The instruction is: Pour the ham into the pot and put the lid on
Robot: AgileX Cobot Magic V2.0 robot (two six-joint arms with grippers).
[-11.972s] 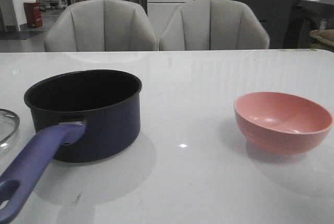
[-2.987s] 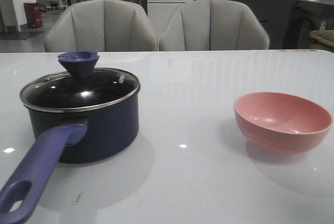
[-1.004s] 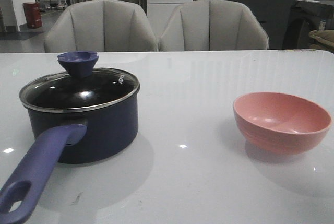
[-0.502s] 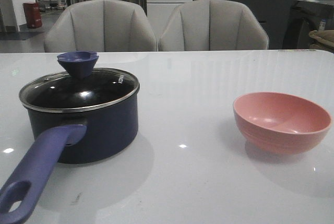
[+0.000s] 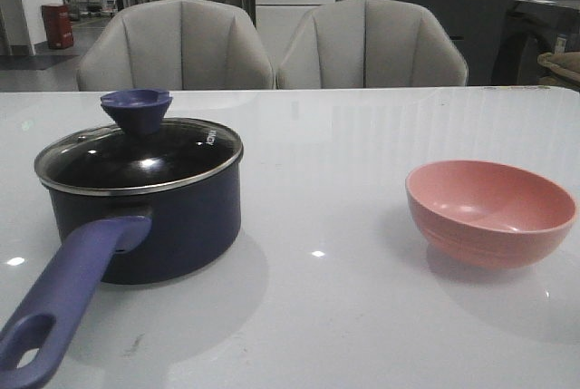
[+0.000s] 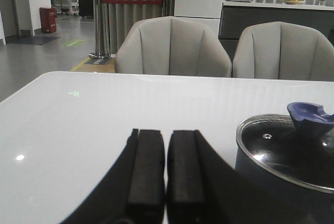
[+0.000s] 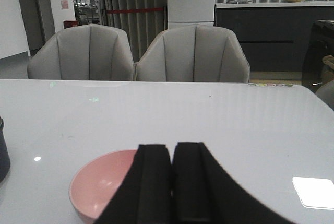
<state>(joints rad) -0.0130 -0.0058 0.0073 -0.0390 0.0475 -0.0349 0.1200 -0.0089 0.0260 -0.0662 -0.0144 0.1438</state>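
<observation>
My left claw (image 6: 166,174) is clenched on nothing, parked beside the dark navy-blue round saucepan (image 5: 149,217), whose clear-glass, steel-rimmed lid (image 5: 139,155) already sits level. I judge nothing remains except staying clear. My right claw (image 7: 173,182) is clenched, empty, near the pink bowl (image 5: 490,211). Ham isn't visible.

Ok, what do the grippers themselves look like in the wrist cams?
Both match: the left gripper and right gripper each have two flat, matte black rectangular fingers flaring into curved black bases. No cables, markings or coloured parts show.
</observation>
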